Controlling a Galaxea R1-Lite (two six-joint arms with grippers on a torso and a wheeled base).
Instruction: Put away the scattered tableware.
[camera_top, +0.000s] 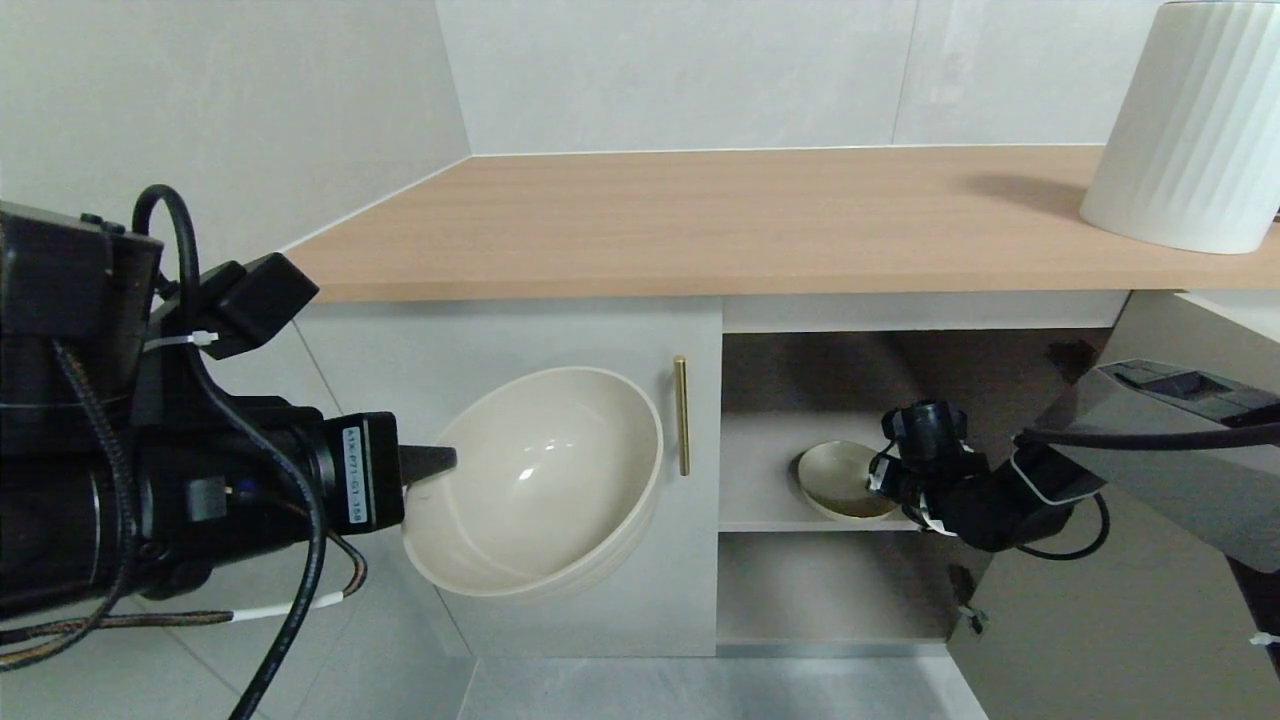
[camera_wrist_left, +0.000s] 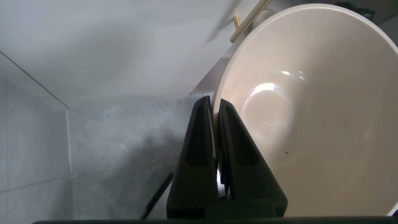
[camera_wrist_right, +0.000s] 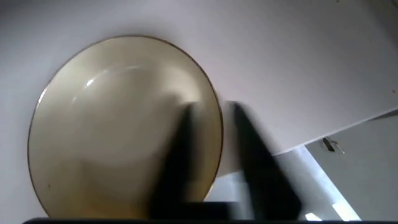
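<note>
Currently the left gripper (camera_top: 438, 462) clamps the rim of the large cream bowl (camera_top: 545, 480) before the closed door (camera_top: 600, 335), the open shelf (camera_top: 760, 505) lying at its 3 o'clock, where the right gripper (camera_wrist_right: 211, 107), jaws parted, straddles the small bowl (camera_top: 838, 480) at its rim

Glossy smooth bowl (camera_top: 540, 480); matt wood countertop (camera_top: 700, 220); shiny metal handle (camera_top: 681, 415).

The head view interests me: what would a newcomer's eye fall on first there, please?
The large cream bowl, tilted and pinched at the rim by the left gripper, in front of the closed cabinet door. Next, the small dish on the open cabinet's shelf, the right gripper open astride its rim, and the white ribbed vessel on the countertop, far right.
</note>
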